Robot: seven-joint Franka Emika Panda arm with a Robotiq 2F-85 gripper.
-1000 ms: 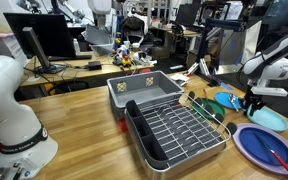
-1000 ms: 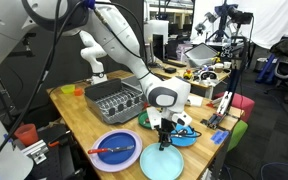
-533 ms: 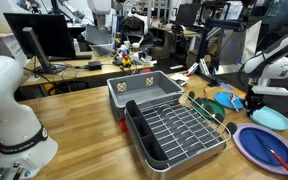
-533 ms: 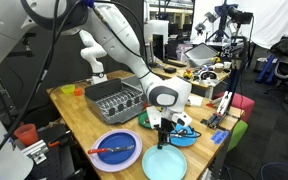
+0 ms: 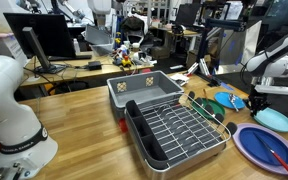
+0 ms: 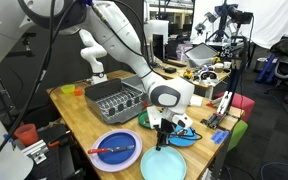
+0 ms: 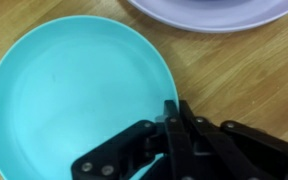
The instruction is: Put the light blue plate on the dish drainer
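One light blue plate lies flat on the table, well apart from the dish drainer. Gripper hangs at its rim, jaws seemingly pressed together. Judged light, stiff, slippery plastic: pinch the raised rim.

The rectangular silver wire dish drainer lies open from above, its rack bare. Between it and the round light blue plastic plate, a green plate and a blue plate lie on the table. A large purple-rimmed plate sits just beside the blue one; a grey plastic bin stands just behind the drainer
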